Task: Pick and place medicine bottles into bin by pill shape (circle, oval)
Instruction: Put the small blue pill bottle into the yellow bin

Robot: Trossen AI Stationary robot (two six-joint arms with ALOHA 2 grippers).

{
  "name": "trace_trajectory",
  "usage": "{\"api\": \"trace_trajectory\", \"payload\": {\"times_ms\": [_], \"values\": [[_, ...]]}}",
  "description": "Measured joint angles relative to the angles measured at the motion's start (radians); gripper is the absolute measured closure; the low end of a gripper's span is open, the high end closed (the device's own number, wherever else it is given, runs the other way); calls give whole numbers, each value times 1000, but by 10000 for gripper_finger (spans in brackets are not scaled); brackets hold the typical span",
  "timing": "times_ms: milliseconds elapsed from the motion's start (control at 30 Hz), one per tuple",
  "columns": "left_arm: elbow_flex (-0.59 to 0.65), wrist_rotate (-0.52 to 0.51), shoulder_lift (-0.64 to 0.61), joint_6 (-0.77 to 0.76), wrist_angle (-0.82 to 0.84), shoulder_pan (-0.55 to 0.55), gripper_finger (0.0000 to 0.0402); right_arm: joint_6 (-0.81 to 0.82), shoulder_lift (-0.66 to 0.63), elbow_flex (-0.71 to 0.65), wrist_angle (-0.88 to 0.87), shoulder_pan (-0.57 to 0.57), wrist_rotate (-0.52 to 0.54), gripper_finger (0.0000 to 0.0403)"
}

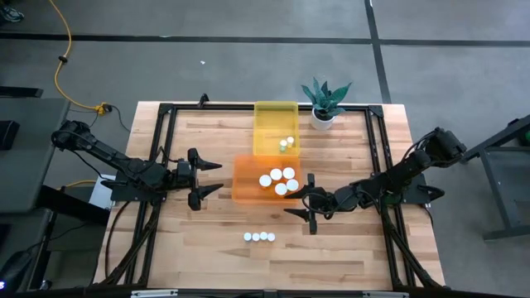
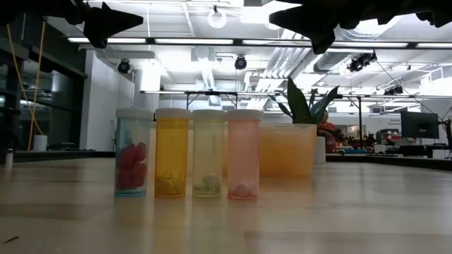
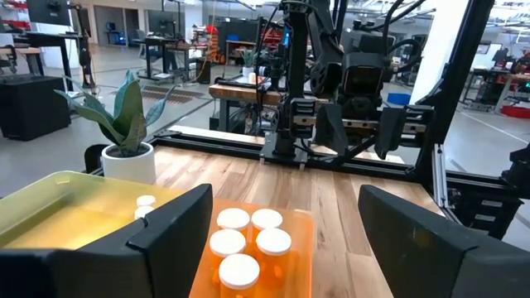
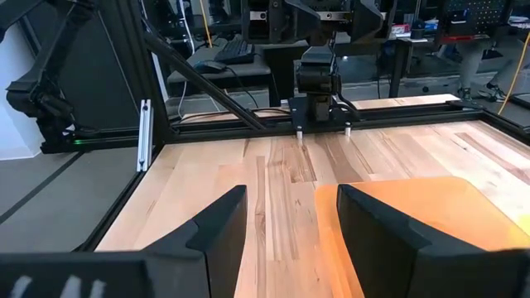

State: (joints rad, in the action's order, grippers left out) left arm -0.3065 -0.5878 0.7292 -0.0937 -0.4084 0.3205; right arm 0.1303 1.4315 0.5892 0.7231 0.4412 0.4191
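Several medicine bottles [image 1: 259,237] with white caps stand upright in a row on the table near its front edge. In the low view they are blue [image 2: 133,152], orange [image 2: 172,152], pale yellow [image 2: 209,152] and pink [image 2: 244,152]. The orange bin [image 1: 248,192] holds several capped bottles [image 3: 248,240]. The yellow bin [image 1: 276,120] behind it holds two [image 1: 286,143]. My left gripper [image 1: 212,179] hovers open and empty left of the orange bin [image 3: 302,248]. My right gripper [image 1: 303,196] hovers open and empty at the orange bin's [image 4: 414,223] right side.
A white pot with a green plant [image 1: 323,108] stands at the far edge, right of the yellow bin. A black frame [image 1: 166,112] runs along the table's edges. Bare wood lies to the left and right of the bottle row.
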Motion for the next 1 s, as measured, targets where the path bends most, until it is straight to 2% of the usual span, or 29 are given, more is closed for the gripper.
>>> {"api": "trace_trajectory", "payload": {"times_ms": [833,1000], "values": [[0,0,0,-14,0,0,110,0,0,0,0,0,1,221],[0,48,3,-57,-7,2,110,0,0,0,0,0,1,221]]}}
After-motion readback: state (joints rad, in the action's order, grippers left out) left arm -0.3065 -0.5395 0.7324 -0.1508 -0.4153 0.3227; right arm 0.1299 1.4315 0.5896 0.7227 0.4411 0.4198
